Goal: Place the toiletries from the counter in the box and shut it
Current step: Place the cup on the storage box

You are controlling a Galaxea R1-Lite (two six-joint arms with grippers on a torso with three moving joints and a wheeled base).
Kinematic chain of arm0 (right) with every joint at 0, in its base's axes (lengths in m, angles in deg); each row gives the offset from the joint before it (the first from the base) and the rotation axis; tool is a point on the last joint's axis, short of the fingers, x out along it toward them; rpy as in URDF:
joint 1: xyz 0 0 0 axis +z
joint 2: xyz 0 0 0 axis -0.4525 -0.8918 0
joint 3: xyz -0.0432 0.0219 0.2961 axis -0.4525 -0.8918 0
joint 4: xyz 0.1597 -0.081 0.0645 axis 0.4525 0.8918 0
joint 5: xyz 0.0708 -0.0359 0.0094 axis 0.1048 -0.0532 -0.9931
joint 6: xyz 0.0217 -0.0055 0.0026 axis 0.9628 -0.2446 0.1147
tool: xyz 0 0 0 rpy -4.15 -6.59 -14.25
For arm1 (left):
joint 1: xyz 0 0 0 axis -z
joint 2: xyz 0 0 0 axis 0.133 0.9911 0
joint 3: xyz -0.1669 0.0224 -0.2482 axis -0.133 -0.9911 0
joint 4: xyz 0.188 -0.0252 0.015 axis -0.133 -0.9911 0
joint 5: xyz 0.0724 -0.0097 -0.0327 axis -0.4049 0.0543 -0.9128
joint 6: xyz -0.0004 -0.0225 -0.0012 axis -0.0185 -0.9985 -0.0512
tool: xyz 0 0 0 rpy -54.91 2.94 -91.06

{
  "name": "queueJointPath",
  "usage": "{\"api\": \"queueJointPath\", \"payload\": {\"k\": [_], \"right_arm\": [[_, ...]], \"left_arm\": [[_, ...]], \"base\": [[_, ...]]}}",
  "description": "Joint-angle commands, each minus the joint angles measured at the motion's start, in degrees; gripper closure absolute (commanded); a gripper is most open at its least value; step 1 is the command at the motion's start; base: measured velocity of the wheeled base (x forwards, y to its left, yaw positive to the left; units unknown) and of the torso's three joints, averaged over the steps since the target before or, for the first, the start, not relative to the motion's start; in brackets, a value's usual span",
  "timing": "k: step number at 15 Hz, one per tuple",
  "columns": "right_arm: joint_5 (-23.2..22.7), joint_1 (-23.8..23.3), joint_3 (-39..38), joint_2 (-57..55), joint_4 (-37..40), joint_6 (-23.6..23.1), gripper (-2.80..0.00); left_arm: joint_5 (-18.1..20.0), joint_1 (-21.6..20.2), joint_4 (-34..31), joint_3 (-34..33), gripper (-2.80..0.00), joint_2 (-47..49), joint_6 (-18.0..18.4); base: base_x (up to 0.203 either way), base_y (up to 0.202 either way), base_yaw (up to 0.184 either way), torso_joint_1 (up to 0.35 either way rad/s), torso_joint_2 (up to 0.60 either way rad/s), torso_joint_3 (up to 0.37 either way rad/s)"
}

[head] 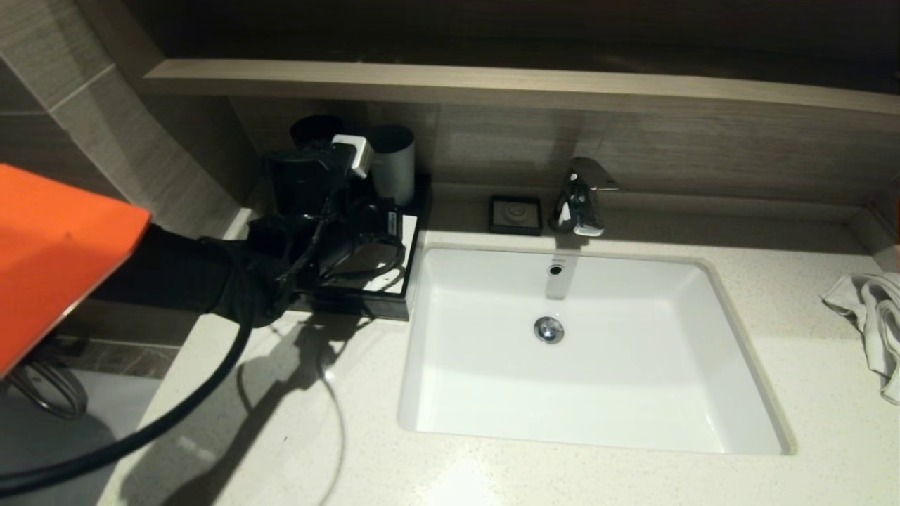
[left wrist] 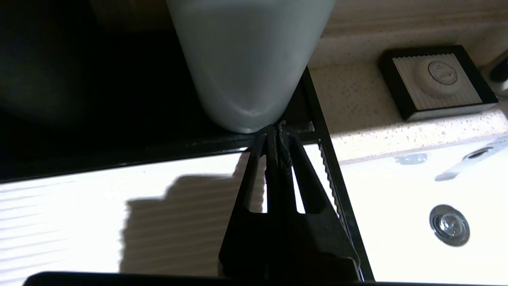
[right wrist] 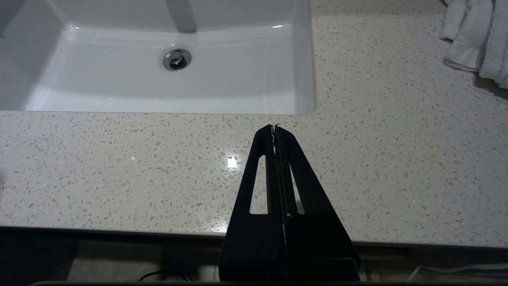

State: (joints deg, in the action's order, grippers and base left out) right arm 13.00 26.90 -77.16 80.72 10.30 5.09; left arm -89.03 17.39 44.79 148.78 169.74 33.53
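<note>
reaching over the box (head: 397,299) at the counter's (head: 773,337) back left, beside the sink.
left gripper (left wrist: 276,131) jaws pressed together, empty, near the cup (left wrist: 248,59); right gripper (right wrist: 274,129) closed above the counter.

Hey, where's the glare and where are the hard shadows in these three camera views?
Head view: the left arm throws a hard dark shadow on the counter. Left wrist view: the box top is blown out white, with the shut left gripper casting a sharp shadow; the cup looks soft. Right wrist view: one small glare spot ahead of the shut right gripper.
</note>
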Motion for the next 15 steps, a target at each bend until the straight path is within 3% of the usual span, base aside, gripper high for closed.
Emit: {"api": "queueJointPath", "payload": {"k": [1, 15], "right_arm": [[0.00, 0.00, 0.00, 0.00, 0.00, 0.00, 0.00], [0.00, 0.00, 0.00, 0.00, 0.00, 0.01, 0.00]], "left_arm": [[-0.15, 0.02, 0.02, 1.65, 0.00, 1.70, -0.01], [-0.19, -0.15, -0.32, 4.75, 0.00, 4.14, 0.25]], "base": [[0.000, 0.000, 0.000, 0.000, 0.00, 0.000], [0.000, 0.000, 0.000, 0.000, 0.00, 0.000]]}}
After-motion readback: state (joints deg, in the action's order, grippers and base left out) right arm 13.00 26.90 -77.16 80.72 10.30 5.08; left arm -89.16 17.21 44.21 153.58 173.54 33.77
